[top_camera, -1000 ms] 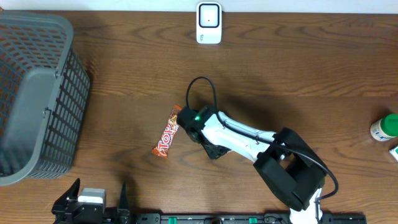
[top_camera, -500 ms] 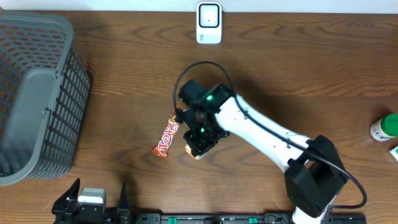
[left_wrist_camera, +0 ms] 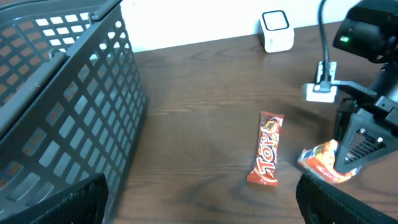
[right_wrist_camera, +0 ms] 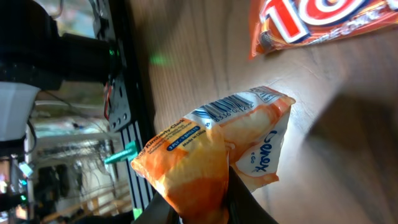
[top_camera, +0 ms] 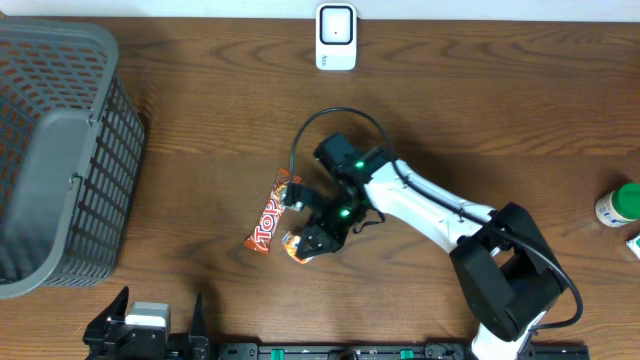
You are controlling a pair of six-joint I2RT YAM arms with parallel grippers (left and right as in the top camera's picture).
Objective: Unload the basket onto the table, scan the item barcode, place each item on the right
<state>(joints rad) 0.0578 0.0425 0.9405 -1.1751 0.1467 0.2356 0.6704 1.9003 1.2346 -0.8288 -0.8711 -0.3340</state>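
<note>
The right hand (top_camera: 308,240) is closed on a corner of the orange tissue packet (top_camera: 293,247), whose barcode (right_wrist_camera: 224,107) faces the wrist camera. The packet hangs low over the table (top_camera: 200,150) — just beside the red candy bar (top_camera: 270,213). The left hand (left_wrist_camera: 199,200) is spread wide and holds nothing.

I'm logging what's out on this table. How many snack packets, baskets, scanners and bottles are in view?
Snack packets: 1 (TOP bar)
Basket: 1
Scanner: 1
Green-capped bottle: 1
Total: 4
</note>
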